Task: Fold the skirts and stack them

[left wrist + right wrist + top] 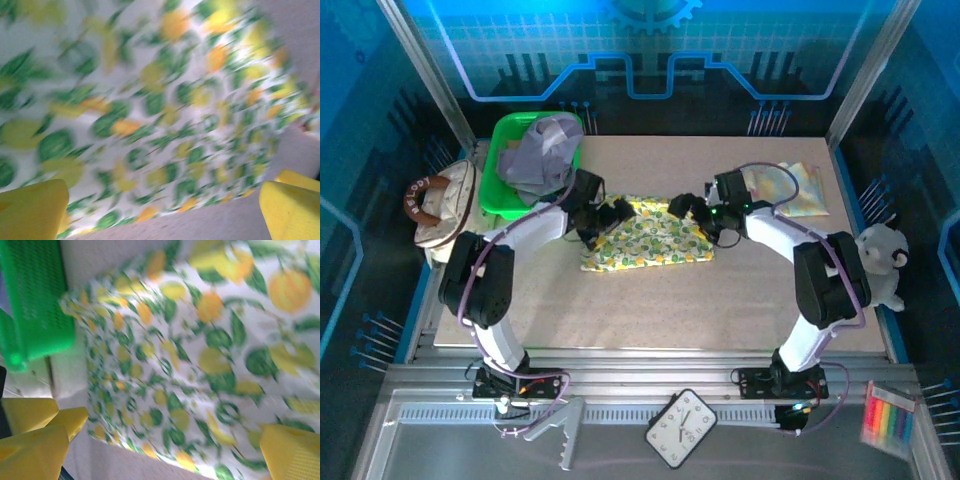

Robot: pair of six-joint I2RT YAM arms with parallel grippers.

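Top external view: a beige table [660,300] with two robot arms reaching in from the near edge toward the leaf-print skirt [650,240], which lies spread flat near the middle. The left gripper [606,216] hangs over the skirt's far left part and the right gripper [688,208] over its far right part, each with its jaws standing wide apart and nothing between them. The arms mirror each other, likely so that both sides of the cloth can be picked up together and folded evenly. In the left wrist view, the yellow fingers [31,212] frame the blurred green and orange print from just above, with the skirt's edge and bare table between them. In the right wrist view, that gripper's fingers [292,452] are just as wide over the print, and the green basket [35,300] sits beside the skirt's far corner. The basket holds the lavender-grey skirt [542,150] in a crumpled heap, apparently waiting its turn. A pale folded cloth [798,190] lies at the far right of the table, perhaps the start of the stack, though it is too small to tell. A handbag [435,205] and a plush toy [882,262] sit off the table's edges.
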